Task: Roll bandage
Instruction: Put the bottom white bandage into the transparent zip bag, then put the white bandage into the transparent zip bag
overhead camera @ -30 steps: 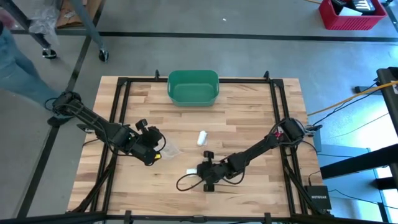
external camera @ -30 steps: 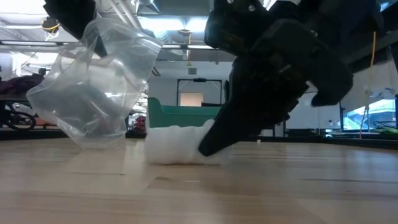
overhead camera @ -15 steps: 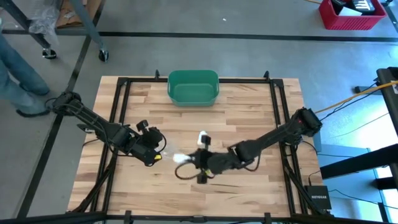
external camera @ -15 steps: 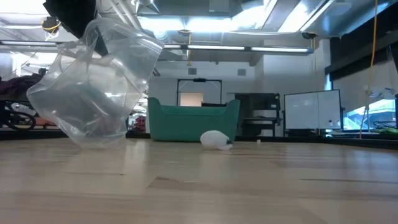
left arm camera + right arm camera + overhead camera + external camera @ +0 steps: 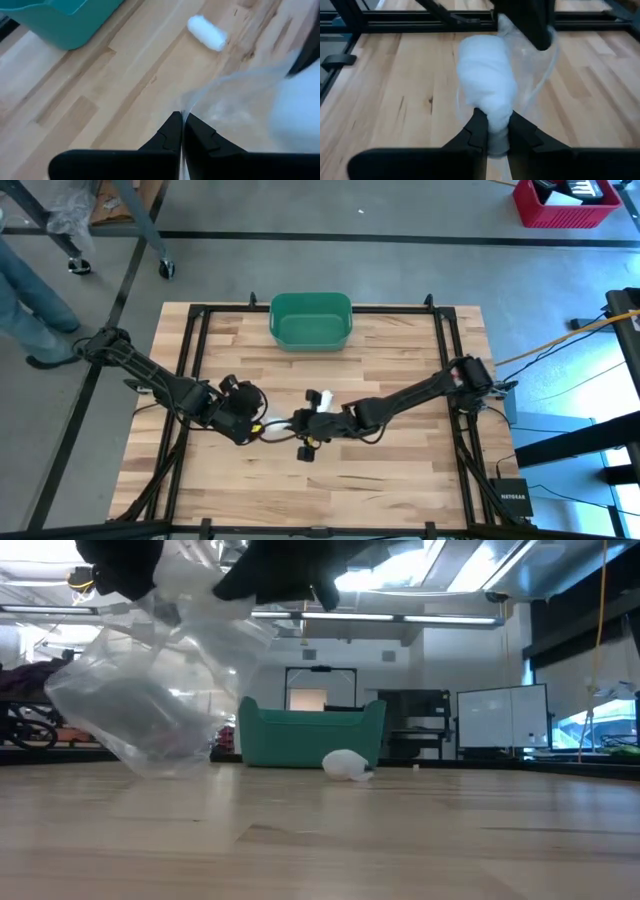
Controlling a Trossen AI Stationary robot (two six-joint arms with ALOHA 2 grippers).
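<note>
Near the middle of the wooden tabletop [image 5: 400, 370] the two dark arms had met. The left pincer [image 5: 181, 131] was clamped shut on the rim of a clear, crumpled plastic bag [image 5: 150, 690], holding it up off the wood with its mouth turned toward the other arm. The right pincer [image 5: 492, 131] was closed on one end of a soft white roll of bandage [image 5: 486, 90], and the roll pointed straight out ahead of it, its long axis in line with the fingers and aimed at the bag's opening just beyond; whether its far end had already crossed the rim I could not tell. The roll looked puffy and loosely wound, a little uneven along its sides. A second white bandage roll [image 5: 206, 32] lay by itself on the wood, between the arms and the green plastic bin [image 5: 311, 320] at the far edge, nearer the right arm than the left, I judged.
</note>
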